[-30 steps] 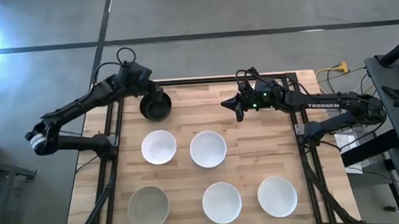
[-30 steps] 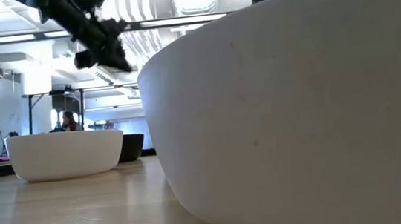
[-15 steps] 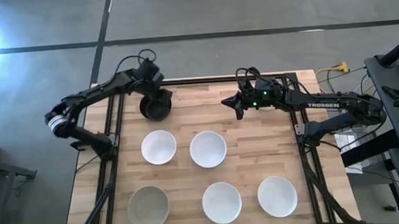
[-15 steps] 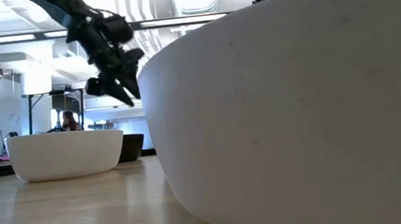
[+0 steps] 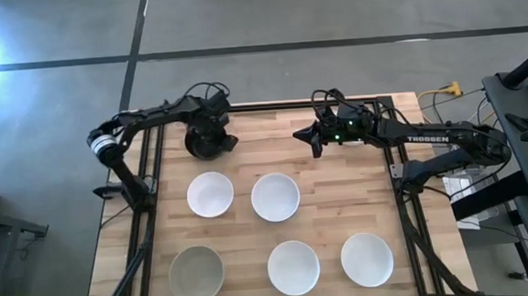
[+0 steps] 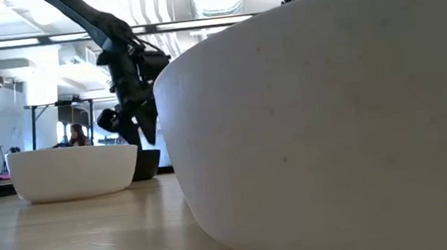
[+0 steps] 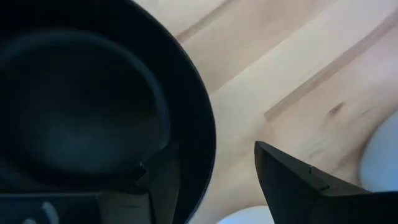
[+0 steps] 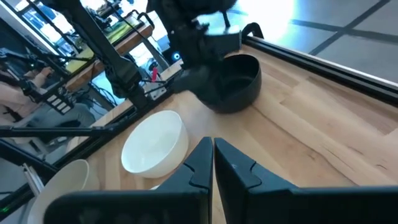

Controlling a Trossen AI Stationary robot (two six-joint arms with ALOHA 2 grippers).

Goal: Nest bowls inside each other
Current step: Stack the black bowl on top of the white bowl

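A black bowl (image 5: 205, 144) stands on its base at the table's far left. My left gripper (image 7: 211, 152) hangs over the bowl's near right rim (image 7: 202, 118), pointing down and open. One finger (image 7: 163, 183) is inside the bowl and the other (image 7: 292, 177) is outside; I see no touch. Two white bowls (image 5: 210, 193) (image 5: 275, 196) stand in the middle row. A grey bowl (image 5: 196, 273) and two white bowls (image 5: 293, 266) (image 5: 366, 258) stand in the near row. My right gripper (image 5: 310, 139) hovers shut over the far middle of the table.
The bowls stand apart from one another, with bare wood (image 5: 273, 147) between the rows. Black frame rails (image 5: 152, 173) run along the table's left and right sides. In the low view a white bowl (image 6: 330, 114) fills the foreground.
My left gripper has gone toward the table's right edge and down to the black bowl, tipping until it points down. Its fingers have opened over the bowl's rim. The black bowl has stayed in place.
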